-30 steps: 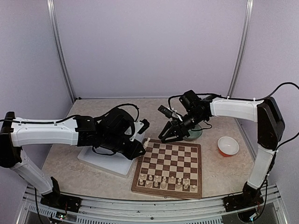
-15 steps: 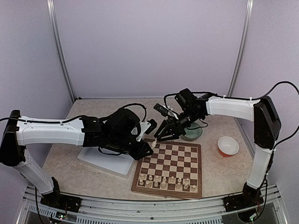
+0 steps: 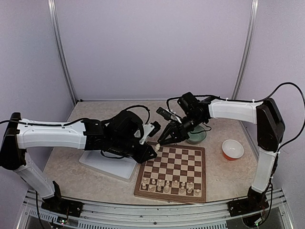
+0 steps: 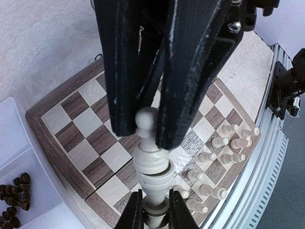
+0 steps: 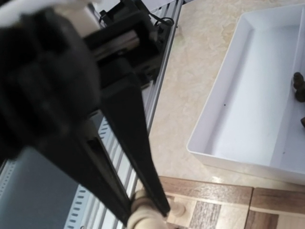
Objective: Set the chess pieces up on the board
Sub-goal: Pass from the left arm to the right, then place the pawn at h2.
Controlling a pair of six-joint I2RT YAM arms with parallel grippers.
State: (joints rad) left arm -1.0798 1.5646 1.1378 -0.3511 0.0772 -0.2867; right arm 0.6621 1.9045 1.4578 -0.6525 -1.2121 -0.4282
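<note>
While in left gripper, cream piece head-first toward right gripper.

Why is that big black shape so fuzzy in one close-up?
Right wrist view: the left gripper sits near the lens and blurs, while the white tray is sharp. Left wrist view: the cream chess piece is fairly crisp. Top view: even light, soft shadows.

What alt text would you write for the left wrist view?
A cream-white chess piece is clamped by two pairs of black fingers, one at its head, one at its base. Behind it lies the board, with white pieces at lower right.
</note>
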